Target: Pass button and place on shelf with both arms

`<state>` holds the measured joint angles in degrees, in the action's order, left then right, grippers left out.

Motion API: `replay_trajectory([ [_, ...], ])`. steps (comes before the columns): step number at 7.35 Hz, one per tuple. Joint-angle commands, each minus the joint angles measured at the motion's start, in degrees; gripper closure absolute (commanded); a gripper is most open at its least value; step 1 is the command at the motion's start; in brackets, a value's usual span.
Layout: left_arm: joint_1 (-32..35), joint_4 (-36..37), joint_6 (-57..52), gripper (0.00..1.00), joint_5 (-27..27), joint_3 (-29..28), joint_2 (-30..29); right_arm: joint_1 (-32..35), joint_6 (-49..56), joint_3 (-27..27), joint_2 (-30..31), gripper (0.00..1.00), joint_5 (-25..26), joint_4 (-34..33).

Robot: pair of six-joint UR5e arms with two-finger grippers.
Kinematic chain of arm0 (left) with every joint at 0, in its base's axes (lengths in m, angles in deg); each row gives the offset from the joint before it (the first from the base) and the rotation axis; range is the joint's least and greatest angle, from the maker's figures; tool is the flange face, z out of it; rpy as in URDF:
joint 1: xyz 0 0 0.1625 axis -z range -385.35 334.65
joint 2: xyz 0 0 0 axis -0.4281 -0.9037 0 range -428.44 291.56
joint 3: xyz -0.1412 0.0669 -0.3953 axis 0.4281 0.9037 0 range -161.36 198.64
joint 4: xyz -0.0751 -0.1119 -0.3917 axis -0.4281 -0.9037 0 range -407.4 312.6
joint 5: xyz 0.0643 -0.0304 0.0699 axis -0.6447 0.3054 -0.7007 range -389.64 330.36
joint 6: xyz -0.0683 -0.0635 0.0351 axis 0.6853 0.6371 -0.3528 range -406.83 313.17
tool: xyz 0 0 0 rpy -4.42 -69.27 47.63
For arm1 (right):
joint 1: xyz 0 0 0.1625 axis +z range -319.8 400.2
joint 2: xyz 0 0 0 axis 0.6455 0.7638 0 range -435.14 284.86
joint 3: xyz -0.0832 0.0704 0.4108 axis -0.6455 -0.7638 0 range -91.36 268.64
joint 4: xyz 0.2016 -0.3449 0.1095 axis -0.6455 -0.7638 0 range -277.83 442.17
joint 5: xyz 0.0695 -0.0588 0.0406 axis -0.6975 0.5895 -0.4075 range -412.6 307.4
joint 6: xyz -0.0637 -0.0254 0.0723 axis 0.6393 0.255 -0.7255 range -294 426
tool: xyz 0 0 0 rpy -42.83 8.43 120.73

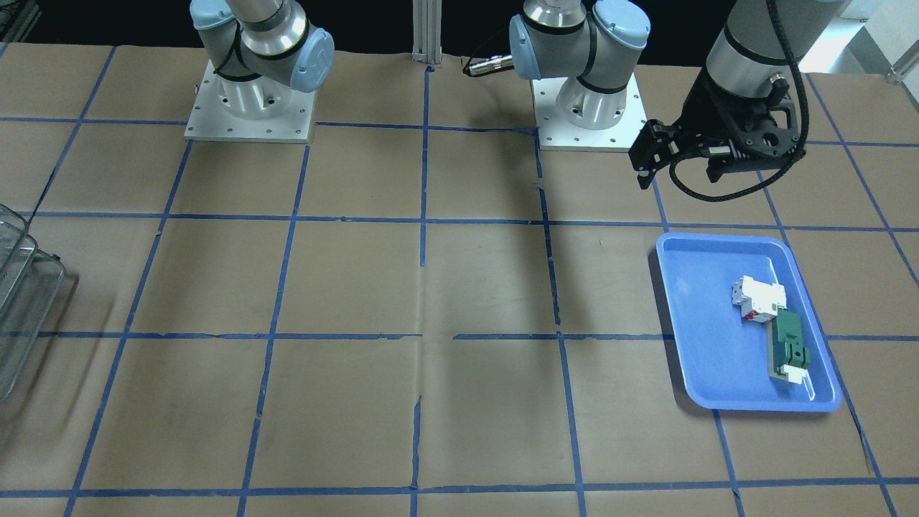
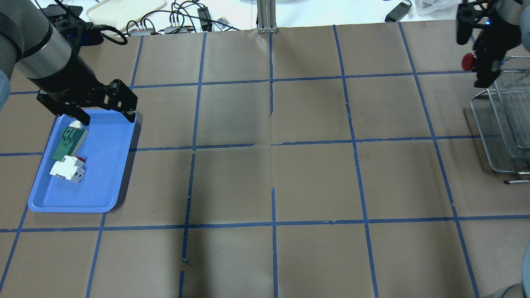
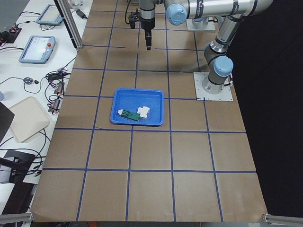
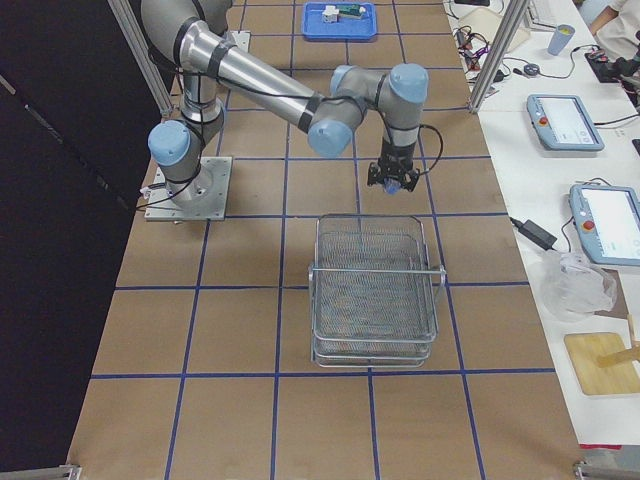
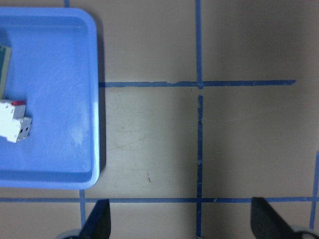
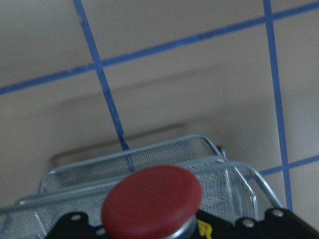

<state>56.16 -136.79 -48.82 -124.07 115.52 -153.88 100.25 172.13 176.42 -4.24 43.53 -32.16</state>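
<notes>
1. brown paper table [image 2: 273, 178] with a blue tape grid.
2. right gripper [image 2: 478, 64] is clamped on the button [image 6: 152, 199], red cap facing outward, held in the air with the shelf [image 4: 375, 290] close below it.
3. left gripper [image 5: 179, 221] hangs wide open and empty, the blue tray [image 5: 50, 59] just below and beside it.

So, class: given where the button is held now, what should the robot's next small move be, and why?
Probably the right tool should carry the button across over the shelf, then lower it. It grips the button, red cap showing, in the air by one end of the shelf, seemingly not yet above the mesh.
</notes>
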Motion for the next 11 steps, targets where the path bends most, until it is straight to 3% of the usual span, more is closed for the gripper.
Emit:
replay_trajectory([
  [1,0.2,1.3,1.3,0.00,-1.0,1.9,0.7,-5.8,6.5,-1.9,-2.7,1.00,-0.1,-2.8],
  [3,2.8,1.4,1.3,0.00,3.4,1.5,0.3,-5.9,5.5,-1.2,-2.6,0.98,0.0,0.2],
  [4,4.5,1.5,1.2,0.00,3.5,1.4,0.9,-6.3,5.6,-0.9,-3.0,0.01,-0.4,0.1],
  [7,5.7,1.4,-5.1,0.00,3.6,2.4,1.6,-7.1,2.2,-0.9,-1.3,0.00,0.2,2.0],
  [9,4.9,0.6,-7.8,0.00,3.3,1.2,1.9,-6.0,-8.4,-0.8,4.3,0.00,0.3,11.3],
  [11,5.0,0.6,-7.7,0.00,3.4,1.1,2.0,-0.7,-20.5,0.3,11.1,0.00,0.3,19.8],
])
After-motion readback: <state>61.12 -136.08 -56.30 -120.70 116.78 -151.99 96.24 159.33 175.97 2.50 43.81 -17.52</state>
